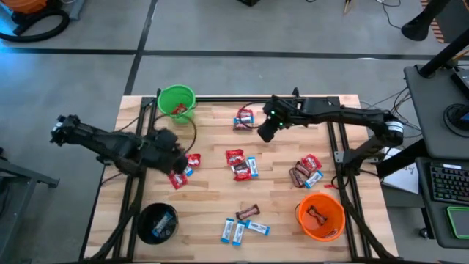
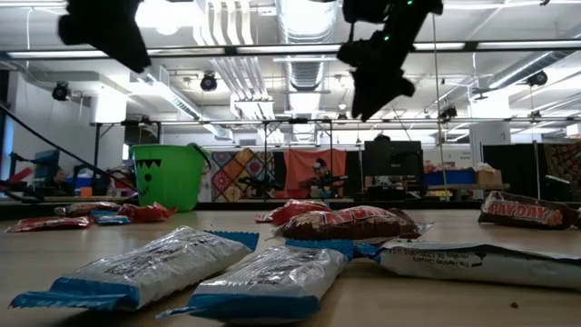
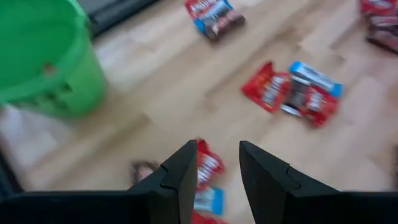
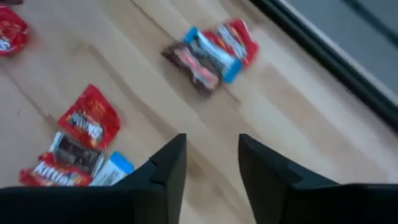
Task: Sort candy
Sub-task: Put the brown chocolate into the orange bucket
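Small wrapped candies lie in loose groups on the wooden table (image 1: 212,198): red, blue-and-white and brown ones in the middle (image 1: 240,163), at the far side (image 1: 243,119), at the right (image 1: 305,171) and near the front (image 1: 242,224). My left gripper (image 1: 173,157) hangs open above the table's left part, over a red packet (image 3: 210,165) and a blue one (image 3: 209,200). My right gripper (image 1: 267,132) hangs open above the far middle, beside the far group (image 4: 210,51). Neither has anything between its fingers.
A green bucket (image 1: 177,103) with a red packet inside stands at the far left. At the near left a black bucket (image 1: 157,224) holds blue packets. An orange bucket (image 1: 320,216) with a brown bar is at the near right. Black frame rails run along both sides.
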Robot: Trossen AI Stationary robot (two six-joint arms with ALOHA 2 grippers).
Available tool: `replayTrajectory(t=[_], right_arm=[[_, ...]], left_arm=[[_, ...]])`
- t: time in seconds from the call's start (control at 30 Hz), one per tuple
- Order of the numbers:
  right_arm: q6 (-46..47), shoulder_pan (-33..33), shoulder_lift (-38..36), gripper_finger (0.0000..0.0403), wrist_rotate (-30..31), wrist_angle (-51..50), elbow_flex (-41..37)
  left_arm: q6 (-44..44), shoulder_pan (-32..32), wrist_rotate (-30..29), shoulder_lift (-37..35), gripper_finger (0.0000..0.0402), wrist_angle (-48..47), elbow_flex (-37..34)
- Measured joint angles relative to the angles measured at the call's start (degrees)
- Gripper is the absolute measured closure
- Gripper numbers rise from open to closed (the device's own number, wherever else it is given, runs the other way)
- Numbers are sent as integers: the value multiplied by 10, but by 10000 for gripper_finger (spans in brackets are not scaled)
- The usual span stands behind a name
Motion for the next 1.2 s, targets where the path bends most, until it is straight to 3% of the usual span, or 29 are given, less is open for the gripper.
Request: replayTrajectory(t=[0.2,0.53,0.8,1.03,1.2], right_arm=[[-71,-1,56,238,3,52,0],[-217,-4,145,242,-2,109,0],[-310,-33,164,234,-37,136,0],[-300,-67,165,234,-121,175,0],[-310,-69,186,234,-135,187,5]], left_arm=[[123,114,1,-15,299,1,0],[226,247,58,-59,299,52,0],[248,306,65,-71,299,106,0],[271,337,65,-73,299,106,0],[278,351,65,-72,299,105,0]])
